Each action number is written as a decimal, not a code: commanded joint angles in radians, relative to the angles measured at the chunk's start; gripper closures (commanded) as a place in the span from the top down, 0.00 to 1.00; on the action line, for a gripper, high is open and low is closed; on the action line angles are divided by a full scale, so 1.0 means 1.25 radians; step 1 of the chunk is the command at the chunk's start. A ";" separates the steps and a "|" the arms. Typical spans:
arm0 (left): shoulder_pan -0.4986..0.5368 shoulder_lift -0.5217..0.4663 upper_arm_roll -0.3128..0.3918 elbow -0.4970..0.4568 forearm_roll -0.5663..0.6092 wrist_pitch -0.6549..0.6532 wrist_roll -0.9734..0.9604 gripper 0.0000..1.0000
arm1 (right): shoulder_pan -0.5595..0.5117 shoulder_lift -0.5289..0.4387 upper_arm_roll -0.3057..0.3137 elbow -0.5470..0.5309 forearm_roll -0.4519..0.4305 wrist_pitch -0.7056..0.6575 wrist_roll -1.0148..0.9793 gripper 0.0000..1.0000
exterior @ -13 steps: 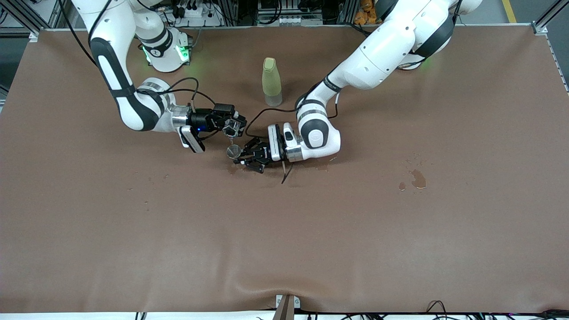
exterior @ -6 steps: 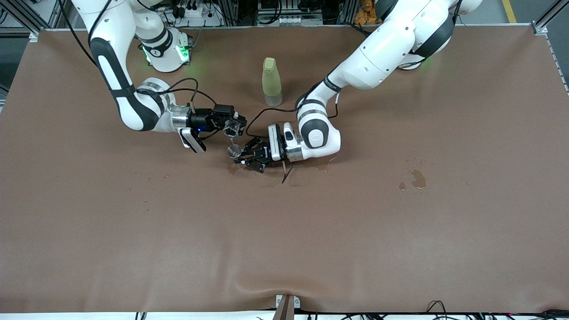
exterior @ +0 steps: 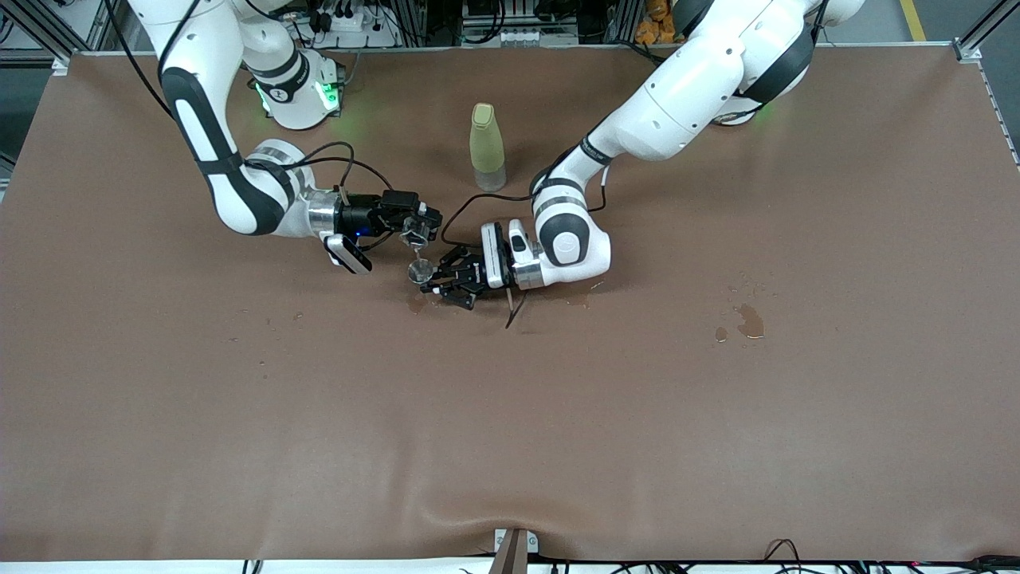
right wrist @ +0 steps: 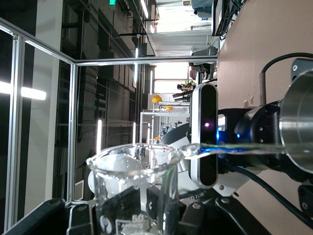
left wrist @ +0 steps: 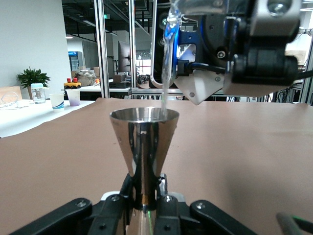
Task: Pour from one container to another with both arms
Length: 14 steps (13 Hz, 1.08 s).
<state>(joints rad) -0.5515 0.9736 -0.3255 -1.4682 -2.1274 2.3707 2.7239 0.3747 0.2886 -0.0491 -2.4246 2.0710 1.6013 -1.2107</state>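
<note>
While tipped over the stemmed cup [exterior: 419, 272], glass cup [exterior: 414, 231]: light, brittle, slick; pinched round its wall by right gripper [exterior: 416, 226], long axis near level, spout aimed down at the stemmed cup. Stemmed cup: upright, rigid, shiny, top-heavy; clamped at its thin stem by left gripper [exterior: 439, 281], low over the table [exterior: 558, 414]. Thin stream [left wrist: 165, 73] falling into the stemmed cup.

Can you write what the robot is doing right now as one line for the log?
step: pouring | right gripper: shut on glass beaker, tipped over steel stemmed cup | left gripper: shut on cup's stem | water stream: falling into cup
</note>
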 commanded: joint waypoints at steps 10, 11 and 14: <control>0.003 -0.005 -0.003 -0.010 -0.038 -0.014 0.064 0.00 | -0.011 -0.025 0.009 -0.012 0.043 -0.001 0.203 0.00; 0.003 -0.005 -0.003 -0.010 -0.038 -0.014 0.064 0.00 | -0.011 -0.025 0.009 -0.012 0.043 -0.001 0.215 0.00; 0.004 -0.006 -0.003 -0.010 -0.038 -0.014 0.063 0.00 | -0.011 -0.025 0.009 -0.010 0.043 -0.001 0.245 0.00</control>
<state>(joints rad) -0.5513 0.9736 -0.3255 -1.4692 -2.1274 2.3706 2.7239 0.3747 0.2886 -0.0492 -2.4229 2.1033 1.5993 -0.9423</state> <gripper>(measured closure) 0.789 0.850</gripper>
